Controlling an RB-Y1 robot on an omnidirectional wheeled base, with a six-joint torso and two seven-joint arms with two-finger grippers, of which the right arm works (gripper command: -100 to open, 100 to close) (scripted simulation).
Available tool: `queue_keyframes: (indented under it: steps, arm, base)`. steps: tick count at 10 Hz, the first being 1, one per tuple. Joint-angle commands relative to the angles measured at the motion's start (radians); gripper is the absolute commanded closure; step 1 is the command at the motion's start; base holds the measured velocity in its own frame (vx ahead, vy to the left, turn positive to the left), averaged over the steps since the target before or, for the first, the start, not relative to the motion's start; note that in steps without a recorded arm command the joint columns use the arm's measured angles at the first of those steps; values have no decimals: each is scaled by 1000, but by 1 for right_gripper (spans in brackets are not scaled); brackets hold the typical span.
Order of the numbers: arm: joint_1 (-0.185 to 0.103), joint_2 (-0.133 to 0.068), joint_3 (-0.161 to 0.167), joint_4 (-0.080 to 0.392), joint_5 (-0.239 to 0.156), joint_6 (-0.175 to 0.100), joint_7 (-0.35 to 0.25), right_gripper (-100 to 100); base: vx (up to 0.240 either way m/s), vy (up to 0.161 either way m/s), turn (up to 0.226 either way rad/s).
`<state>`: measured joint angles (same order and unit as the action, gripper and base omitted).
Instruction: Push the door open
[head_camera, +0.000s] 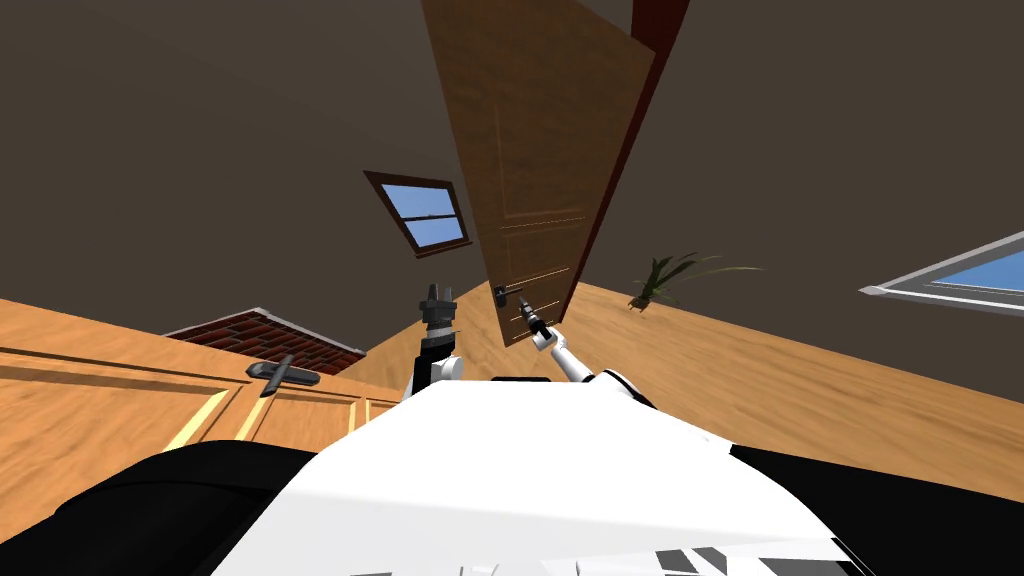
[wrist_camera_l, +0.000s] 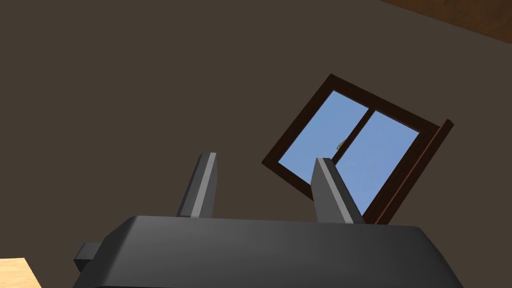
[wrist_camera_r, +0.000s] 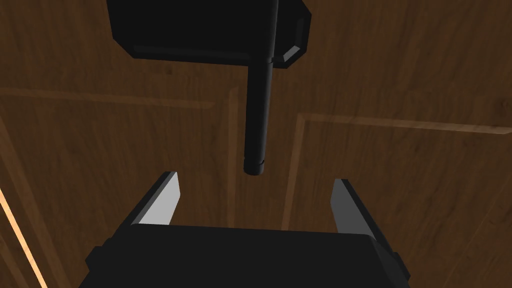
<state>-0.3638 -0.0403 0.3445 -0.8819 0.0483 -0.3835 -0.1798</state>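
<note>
Right wrist view: right claw (wrist_camera_r: 255, 178) open at handle (wrist_camera_r: 260, 115)

We find it empty, the handle's tip just ahead of its gap. The door (wrist_camera_r: 400, 200) stands before us. We judge it stiff, hinged, weighty: push the panel near the handle. Our left claw (wrist_camera_l: 265, 157) is open, idle.

Door handle (wrist_camera_r: 260, 125): the lever tip lies just ahead of the right gripper (wrist_camera_r: 255, 178), centred between the jaws and touching neither. Its mounting plate (wrist_camera_r: 200, 30) sits farther ahead, on the door (wrist_camera_r: 400, 75) facing the jaws. The left gripper (head_camera: 437, 297) stands left of the door's edge, apart from it
</note>
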Motion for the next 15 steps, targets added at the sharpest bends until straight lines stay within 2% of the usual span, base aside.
queue_keyframes:
  steps: [1, 3, 6, 9, 11, 12, 13, 15]
  arm:
    - [3, 18, -6, -4, -7, 4, -4, -100]
    - [2, -1, -8, 4, -4, -4, 1, -100]
    - [0, -8, -15, 8, -5, -9, 6, -100]
    - [-2, -1, -24, 14, -5, -15, 12, -100]
    - [-3, 14, -29, 17, -5, -18, 16, -100]
    - [-4, 10, -28, 16, -5, -16, 14, -100]
    - [-4, 10, -28, 16, -5, -16, 14, 100]
    - [-4, 10, -28, 16, -5, -16, 14, 100]
  base:
    - [-213, 38, -65]
    - [-10, 41, 8]
    - [178, 97, 17]
    - [199, 97, 23]
    - [186, 94, 22]
    - [74, 52, -1]
    - [-10, -7, -1]
    - [-24, -18, 8]
